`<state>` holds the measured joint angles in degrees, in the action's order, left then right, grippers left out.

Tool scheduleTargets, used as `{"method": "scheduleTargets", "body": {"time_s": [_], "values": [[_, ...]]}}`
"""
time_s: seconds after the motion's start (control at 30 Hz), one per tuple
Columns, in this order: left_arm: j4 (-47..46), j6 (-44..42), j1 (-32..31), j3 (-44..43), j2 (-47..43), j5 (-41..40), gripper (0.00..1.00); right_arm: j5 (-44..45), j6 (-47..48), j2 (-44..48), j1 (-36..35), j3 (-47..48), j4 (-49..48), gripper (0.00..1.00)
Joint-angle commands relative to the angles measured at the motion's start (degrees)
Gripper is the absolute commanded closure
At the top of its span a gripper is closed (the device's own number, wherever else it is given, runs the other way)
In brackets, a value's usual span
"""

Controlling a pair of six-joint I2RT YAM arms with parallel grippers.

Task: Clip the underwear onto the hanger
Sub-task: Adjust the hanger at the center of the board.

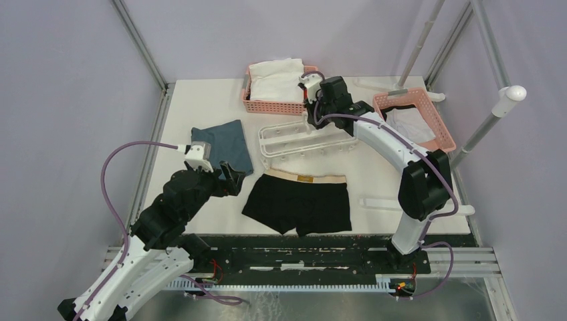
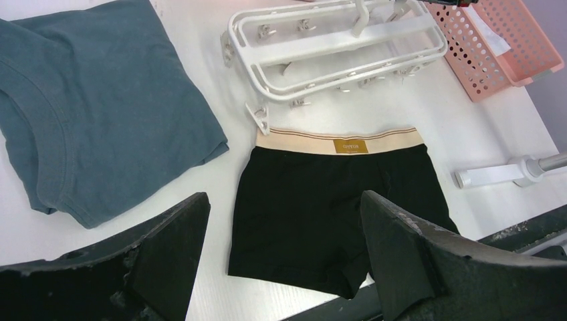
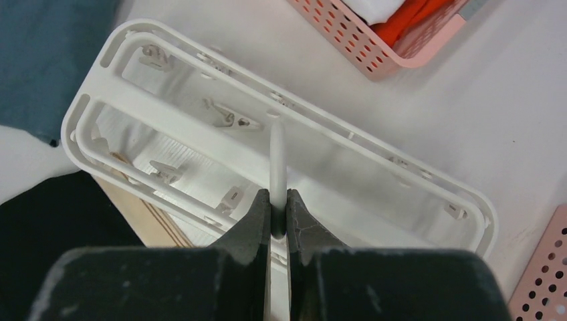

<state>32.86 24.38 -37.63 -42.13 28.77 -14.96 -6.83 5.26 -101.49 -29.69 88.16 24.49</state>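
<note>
The underwear (image 1: 297, 200), black with a tan waistband, lies flat near the table's front edge, also seen in the left wrist view (image 2: 334, 194). Just behind its waistband is the white hanger (image 1: 301, 137), a rectangular frame with small clips (image 2: 334, 40). My right gripper (image 1: 314, 110) is above the hanger's middle, shut on its thin white hook (image 3: 278, 154); the jaws (image 3: 279, 197) pinch the hook's stem. My left gripper (image 1: 234, 177) hovers open to the left of the underwear, with its wide-apart fingers (image 2: 284, 200) holding nothing.
A folded blue-grey cloth (image 1: 224, 144) lies left of the hanger. A pink basket (image 1: 271, 107) with a white garment stands at the back, another pink basket (image 1: 384, 100) at the right. A white rod (image 1: 378, 202) lies right of the underwear.
</note>
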Motion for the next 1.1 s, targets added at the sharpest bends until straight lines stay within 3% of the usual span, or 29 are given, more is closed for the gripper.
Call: {"method": "scheduleTargets", "body": {"time_s": [0.0, 0.23, 0.47, 0.67, 1.07], "values": [[-2.63, -2.01, 0.18, -0.06, 0.24, -0.23, 0.1, 3.69, -4.77, -0.24, 0.49, 1.72, -8.92, 1.0], [-2.63, -1.99, 0.2, 0.03, 0.33, -0.33, 0.1, 5.24, -5.34, -3.11, 1.35, 2.58, -10.07, 0.94], [-2.64, -1.97, 0.19, 0.05, 0.81, -0.43, 0.1, 5.25, -4.73, -3.75, 2.34, 2.76, -10.42, 0.64], [-2.61, -1.73, 0.16, 0.1, 0.78, -1.37, 0.1, 2.96, -5.65, 4.62, 3.59, -3.06, -14.17, 0.49], [-7.16, 1.85, 0.19, 1.96, 5.2, -0.23, 0.1, 1.73, -13.2, 21.73, 4.03, -14.95, -12.16, 0.39]]}}
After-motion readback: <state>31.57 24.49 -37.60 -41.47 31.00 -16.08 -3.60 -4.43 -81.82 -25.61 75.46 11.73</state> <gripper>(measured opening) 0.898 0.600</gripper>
